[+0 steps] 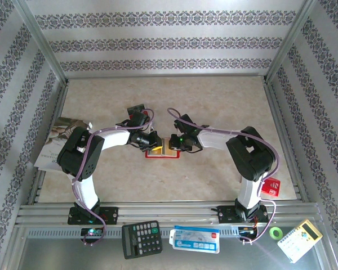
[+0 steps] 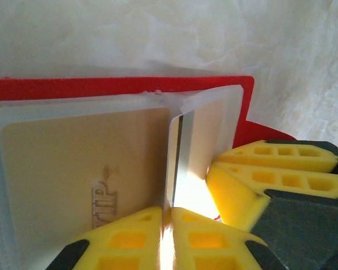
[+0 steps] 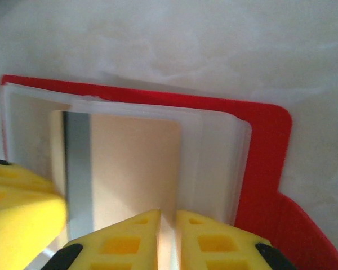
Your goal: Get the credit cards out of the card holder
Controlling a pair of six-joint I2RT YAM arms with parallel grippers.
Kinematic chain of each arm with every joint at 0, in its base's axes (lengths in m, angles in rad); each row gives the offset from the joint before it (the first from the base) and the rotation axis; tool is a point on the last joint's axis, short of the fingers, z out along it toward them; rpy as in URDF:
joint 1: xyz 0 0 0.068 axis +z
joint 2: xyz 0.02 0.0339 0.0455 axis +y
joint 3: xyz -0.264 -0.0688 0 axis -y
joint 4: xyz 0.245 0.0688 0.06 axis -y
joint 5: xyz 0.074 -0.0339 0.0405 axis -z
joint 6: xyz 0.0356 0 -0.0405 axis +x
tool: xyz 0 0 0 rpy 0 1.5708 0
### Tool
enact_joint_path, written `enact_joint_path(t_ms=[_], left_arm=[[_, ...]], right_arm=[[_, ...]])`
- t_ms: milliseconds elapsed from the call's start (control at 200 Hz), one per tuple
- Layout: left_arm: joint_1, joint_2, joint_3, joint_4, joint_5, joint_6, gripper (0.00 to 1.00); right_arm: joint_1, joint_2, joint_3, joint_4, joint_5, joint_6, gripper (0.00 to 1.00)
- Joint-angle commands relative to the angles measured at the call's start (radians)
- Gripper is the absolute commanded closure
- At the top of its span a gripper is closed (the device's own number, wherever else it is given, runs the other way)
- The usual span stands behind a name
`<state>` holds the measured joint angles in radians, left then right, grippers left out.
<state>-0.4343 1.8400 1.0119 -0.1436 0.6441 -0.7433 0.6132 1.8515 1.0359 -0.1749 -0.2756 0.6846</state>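
At centre frame, the card holder (image 1: 162, 152) lies open, long axis left-to-right, on the beige marbled desk (image 1: 214, 107) between patterned walls (image 1: 158, 34), left claw (image 2: 167, 225) pinched on its clear pocket leaf (image 2: 170, 163), right claw (image 3: 168, 225) nearly closed over a tan card (image 3: 135, 169).

Top view: bright, even, diffuse light; soft short shadows under arms (image 1: 84, 157); slight bowing at edges. 2 wrist views: close, soft focus, yellow fingers (image 2: 118, 244) blurred at bottom. Left wrist view: white glare beside fingers washes out card holder (image 2: 118, 87) pocket.
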Motion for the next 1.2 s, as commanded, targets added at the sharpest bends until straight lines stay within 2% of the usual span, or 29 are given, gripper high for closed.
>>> enact_joint_path(t_ms=[0, 185, 375, 645, 914, 1199], left_arm=[[0.014, -0.021, -0.007, -0.011, 0.004, 0.012, 0.86], [0.016, -0.044, -0.037, 0.075, 0.039, -0.006, 0.81], [0.023, -0.042, -0.056, 0.136, 0.066, -0.024, 0.88], [0.039, -0.054, -0.065, 0.096, 0.037, -0.001, 1.0], [0.081, -0.102, -0.076, 0.004, 0.009, 0.07, 1.0], [0.105, -0.17, -0.092, -0.062, -0.003, 0.147, 1.0]], right_arm=[[0.008, 0.026, 0.017, -0.035, -0.004, 0.013, 0.83], [0.005, 0.038, 0.004, -0.044, 0.003, 0.023, 0.83], [0.001, 0.037, -0.004, -0.046, 0.005, 0.024, 0.83], [-0.004, 0.031, -0.011, -0.054, 0.022, 0.029, 0.84], [-0.019, 0.001, -0.04, -0.033, 0.022, 0.036, 0.84], [-0.029, -0.115, -0.081, 0.109, -0.089, 0.046, 0.82]])
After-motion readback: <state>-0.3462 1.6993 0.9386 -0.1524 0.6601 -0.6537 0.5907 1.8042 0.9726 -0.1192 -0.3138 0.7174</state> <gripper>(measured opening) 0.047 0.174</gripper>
